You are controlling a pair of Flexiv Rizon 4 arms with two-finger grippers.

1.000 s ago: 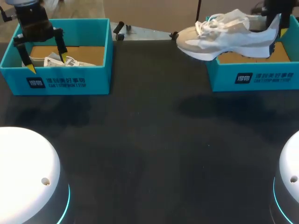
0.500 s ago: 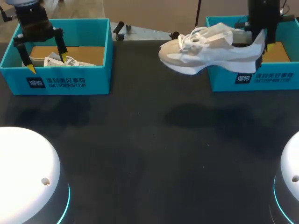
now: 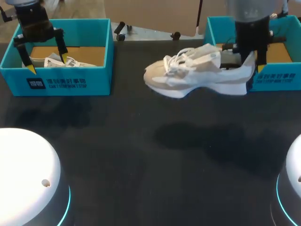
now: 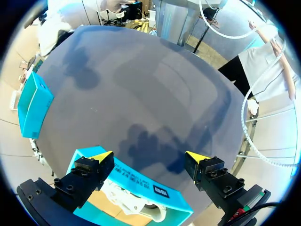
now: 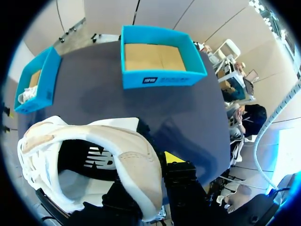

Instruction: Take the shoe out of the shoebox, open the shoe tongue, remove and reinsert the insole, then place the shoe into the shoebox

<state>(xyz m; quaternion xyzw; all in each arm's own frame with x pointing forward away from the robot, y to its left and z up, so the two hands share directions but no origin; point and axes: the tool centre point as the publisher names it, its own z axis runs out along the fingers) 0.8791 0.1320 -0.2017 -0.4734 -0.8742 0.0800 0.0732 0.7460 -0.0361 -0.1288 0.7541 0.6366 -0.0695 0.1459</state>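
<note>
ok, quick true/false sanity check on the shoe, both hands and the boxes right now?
1. The right hand grips the shoe at its heel. True.
2. The shoe rests on the table. False: it hangs in the air above the table, outside the box.
3. The left hand is shut on a shoe. False: it is open above the left shoebox, with nothing between its fingers.
4. The right shoebox is empty. True: only its cardboard floor shows in the right wrist view.
5. The left shoebox holds a second shoe. True.
</note>
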